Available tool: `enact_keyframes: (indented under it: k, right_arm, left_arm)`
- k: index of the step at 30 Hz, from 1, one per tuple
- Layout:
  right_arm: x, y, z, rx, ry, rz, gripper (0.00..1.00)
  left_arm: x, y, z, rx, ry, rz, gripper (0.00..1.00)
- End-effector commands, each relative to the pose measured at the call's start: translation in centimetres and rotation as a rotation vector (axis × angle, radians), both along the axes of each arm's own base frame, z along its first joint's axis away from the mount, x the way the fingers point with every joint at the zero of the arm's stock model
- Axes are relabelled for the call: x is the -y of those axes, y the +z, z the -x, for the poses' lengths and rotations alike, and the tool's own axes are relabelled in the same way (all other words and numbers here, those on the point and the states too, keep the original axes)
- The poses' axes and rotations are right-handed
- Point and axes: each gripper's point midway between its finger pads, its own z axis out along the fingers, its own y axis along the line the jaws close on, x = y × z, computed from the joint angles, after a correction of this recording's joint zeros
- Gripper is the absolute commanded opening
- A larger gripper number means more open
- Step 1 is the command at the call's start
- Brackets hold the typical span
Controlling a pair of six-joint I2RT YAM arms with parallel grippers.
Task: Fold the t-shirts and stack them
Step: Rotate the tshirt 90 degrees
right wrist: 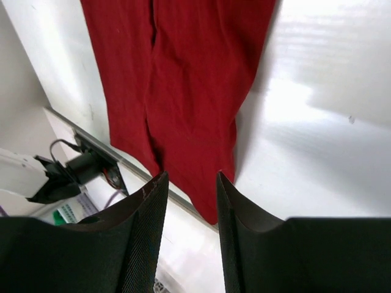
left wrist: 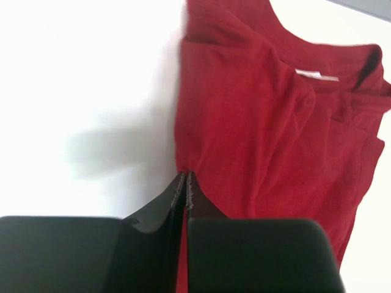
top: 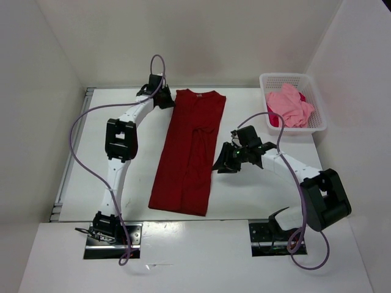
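Left pincer (left wrist: 185, 178): clenched, its two fingertips pressed together right at the left edge of the dark red shirt (top: 189, 152), near the shoulder at the collar end. It cannot be told whether cloth is nipped between the tips.

Right pincer (right wrist: 191, 178): released, fingers parted with nothing between them. It hangs above the table (top: 256, 189), just to the right of the same shirt at about mid-length.

Dark red shirt: it lies flat on the table between the two pincers as a long narrow strip, folded in lengthwise. The collar is beside the left pincer and the hem is on the near side of the right pincer.

Basket (top: 317, 119): white mesh, standing beyond the right pincer and to its right, well apart from it. It holds the crumpled pink shirt (top: 290, 104), with the crimson shirt (top: 273, 119) showing beneath.
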Motion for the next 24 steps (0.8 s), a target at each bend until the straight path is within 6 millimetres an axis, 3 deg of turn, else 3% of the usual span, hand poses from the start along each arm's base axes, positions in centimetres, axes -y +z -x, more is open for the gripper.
enact_keyframes:
  k: [1,3,8,9,11,12,13,14,16,17,18,19,20,21,22,23,24]
  right_arm:
    - [-0.1,2.7,-1.8,0.071,0.022,-0.044,0.43]
    - [0.7,2.5,-2.2,0.068,0.007,-0.035,0.44]
    - [0.6,2.6,-2.0,0.071,0.022,-0.041,0.47]
    - [0.6,2.6,-2.0,0.071,0.022,-0.041,0.47]
    - [0.6,2.6,-2.0,0.077,0.028,-0.038,0.48]
    - [0.8,2.2,-1.6,0.059,0.028,-0.032,0.48]
    - [0.8,2.2,-1.6,0.059,0.028,-0.031,0.48]
    - [1.1,1.6,-1.4,0.055,0.018,-0.014,0.46]
    - [1.3,1.1,-0.9,0.054,0.018,0.004,0.40]
    - [1.3,0.6,-0.3,0.045,0.011,0.009,0.33]
    - [1.2,0.4,-0.3,0.045,0.002,0.002,0.20]
    - [0.9,0.4,0.1,0.047,0.008,-0.005,0.15]
    - [0.5,0.2,0.4,0.035,0.008,-0.011,0.10]
    - [-0.2,-0.4,1.5,0.015,0.034,0.005,0.06]
    - [-1.1,-0.3,1.7,0.031,0.045,-0.002,0.04]
    - [-1.6,-0.9,2.2,0.005,0.028,0.007,0.04]
    - [-3.0,-1.0,3.5,-0.001,0.060,-0.001,0.04]
  left_arm:
    - [-3.1,2.5,-2.0,0.062,0.092,0.006,0.05]
    - [-4.6,2.6,-2.3,0.059,0.115,0.018,0.03]
    - [-5.4,1.2,-1.8,0.013,0.160,0.030,0.05]
    - [-5.9,1.8,-1.7,0.018,0.171,0.054,0.18]
    - [-6.3,0.5,-0.6,-0.013,0.189,0.095,0.41]
    - [-6.8,2.7,-0.7,0.036,0.196,0.104,0.50]
    - [-7.7,0.6,1.1,-0.021,0.209,0.093,0.62]
    - [-7.8,3.2,2.0,0.018,0.200,0.091,0.65]
    - [-8.9,3.7,4.0,0.023,0.215,0.065,0.71]
    - [-9.4,3.6,6.8,-0.001,0.216,0.042,0.77]
    - [-9.8,3.6,8.2,-0.017,0.219,0.045,0.82]
    - [-9.7,3.5,9.7,-0.032,0.203,0.045,0.90]
    - [-9.6,4.9,11.3,-0.028,0.186,0.048,0.99]
    - [-9.1,4.3,13.4,-0.083,0.163,0.063,0.99]
    - [-8.5,1.7,16.7,-0.173,0.140,0.066,0.99]
    - [-7.7,3.0,18.5,-0.161,0.109,0.089,0.99]
    - [-6.9,2.8,20.6,-0.191,0.068,0.128,0.99]
